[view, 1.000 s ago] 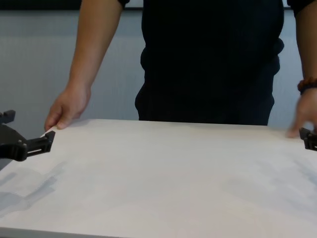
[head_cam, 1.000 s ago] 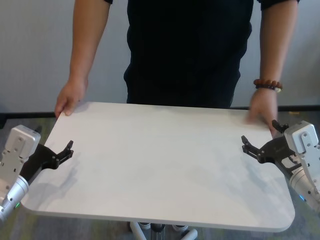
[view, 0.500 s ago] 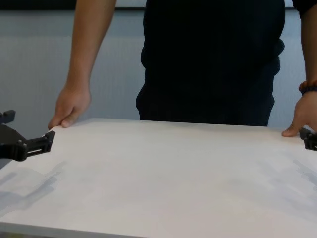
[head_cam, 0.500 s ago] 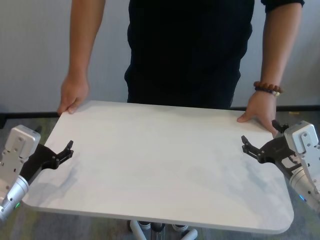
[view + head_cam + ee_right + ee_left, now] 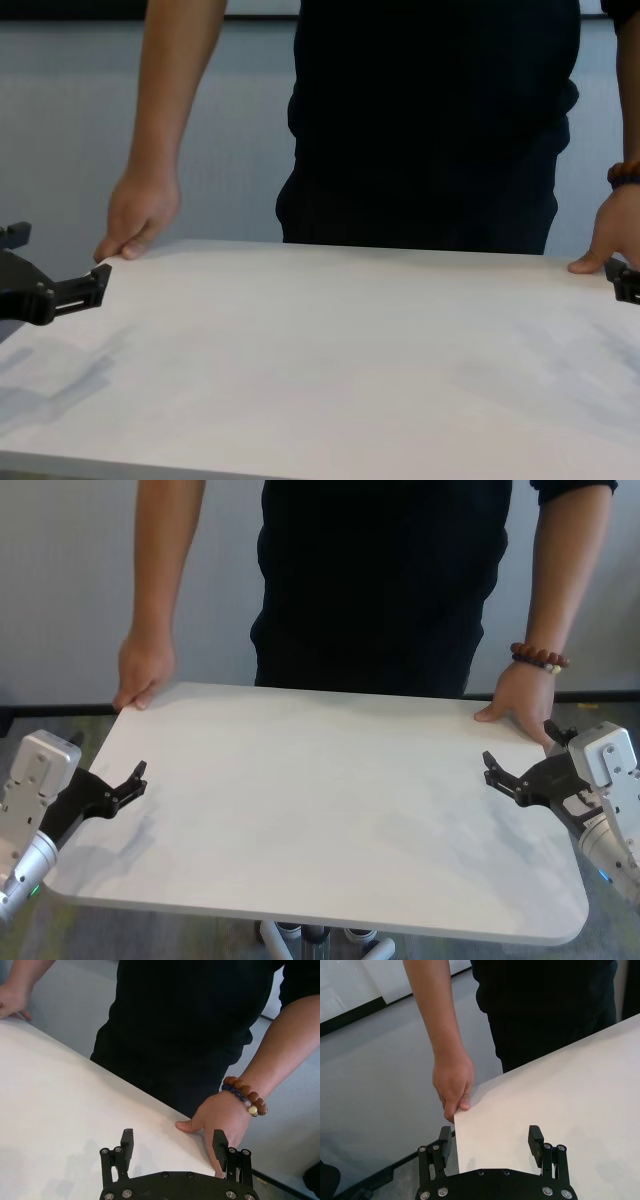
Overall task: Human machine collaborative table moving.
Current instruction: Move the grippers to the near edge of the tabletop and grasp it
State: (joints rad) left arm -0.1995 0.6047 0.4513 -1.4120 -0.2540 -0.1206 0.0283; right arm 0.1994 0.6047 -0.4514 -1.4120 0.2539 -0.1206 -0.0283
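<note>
**Both claws spread at the table's sides, grip not yet made**

My left gripper point(image 5: 133, 780) sits released at the left edge of the table point(image 5: 320, 810), jaws spread to either side of the thin rim. Across the far corners, the human point(image 5: 385, 580) has both hands planted, beaded bracelet point(image 5: 540, 660) on one wrist. My right gripper point(image 5: 497, 773) is also released, straddling the right edge. I judge we're pre-grasp: next, clench both together. Watch that hand close beside my right claw.

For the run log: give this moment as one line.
table level | human hands on far corners | left gripper open, straddling left edge | right gripper open at right edge
</note>
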